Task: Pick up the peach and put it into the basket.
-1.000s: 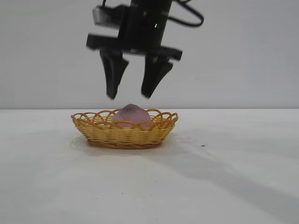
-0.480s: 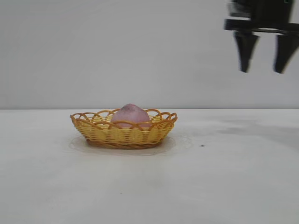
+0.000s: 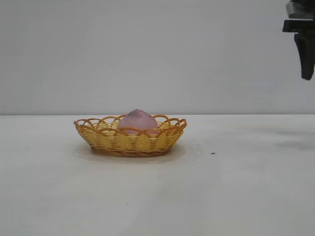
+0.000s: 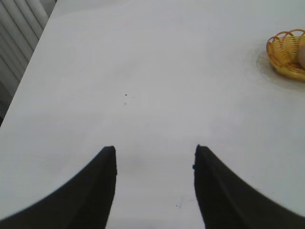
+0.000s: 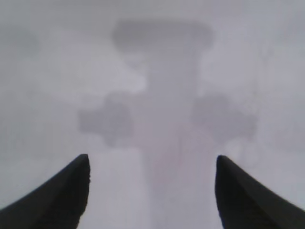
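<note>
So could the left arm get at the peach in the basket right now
Probably yes. The left pincer is open and empty over bare table, with nothing between it and the basket. The peach sits uncovered above the rim, and the right pincer is off to the side.

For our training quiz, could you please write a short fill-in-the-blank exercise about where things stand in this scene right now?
1. The peach lies inside the ____.
2. The basket stands on the white ____.
3. The right gripper hangs high beside the basket with its fingers open and holds ____.
4. The left gripper, parked apart from the basket, has its fingers ____.

Missing words: basket; table; nothing; open
</note>
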`<move>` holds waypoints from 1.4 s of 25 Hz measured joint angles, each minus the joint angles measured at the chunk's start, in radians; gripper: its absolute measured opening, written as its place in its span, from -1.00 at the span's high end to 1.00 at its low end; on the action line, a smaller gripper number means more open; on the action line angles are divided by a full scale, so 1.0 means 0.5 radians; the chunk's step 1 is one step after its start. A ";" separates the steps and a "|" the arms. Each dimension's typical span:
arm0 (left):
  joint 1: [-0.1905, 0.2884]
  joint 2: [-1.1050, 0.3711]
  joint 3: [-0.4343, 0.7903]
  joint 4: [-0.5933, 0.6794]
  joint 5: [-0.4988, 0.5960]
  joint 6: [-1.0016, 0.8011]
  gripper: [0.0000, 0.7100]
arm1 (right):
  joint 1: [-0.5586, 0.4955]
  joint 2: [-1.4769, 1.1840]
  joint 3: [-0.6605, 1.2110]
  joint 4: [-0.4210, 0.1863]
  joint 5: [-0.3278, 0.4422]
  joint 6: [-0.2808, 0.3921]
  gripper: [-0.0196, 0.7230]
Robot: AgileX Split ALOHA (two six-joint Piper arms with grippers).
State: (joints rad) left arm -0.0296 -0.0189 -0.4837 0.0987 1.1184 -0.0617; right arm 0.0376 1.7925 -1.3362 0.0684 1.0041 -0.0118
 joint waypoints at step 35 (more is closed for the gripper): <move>0.000 0.000 0.000 0.000 0.000 0.000 0.09 | 0.000 -3.246 1.694 -0.023 0.229 0.003 -0.38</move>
State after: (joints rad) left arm -0.0296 -0.0189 -0.4837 0.0987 1.1184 -0.0617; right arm 0.0376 0.1695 -0.4892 0.0570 1.1188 -0.0101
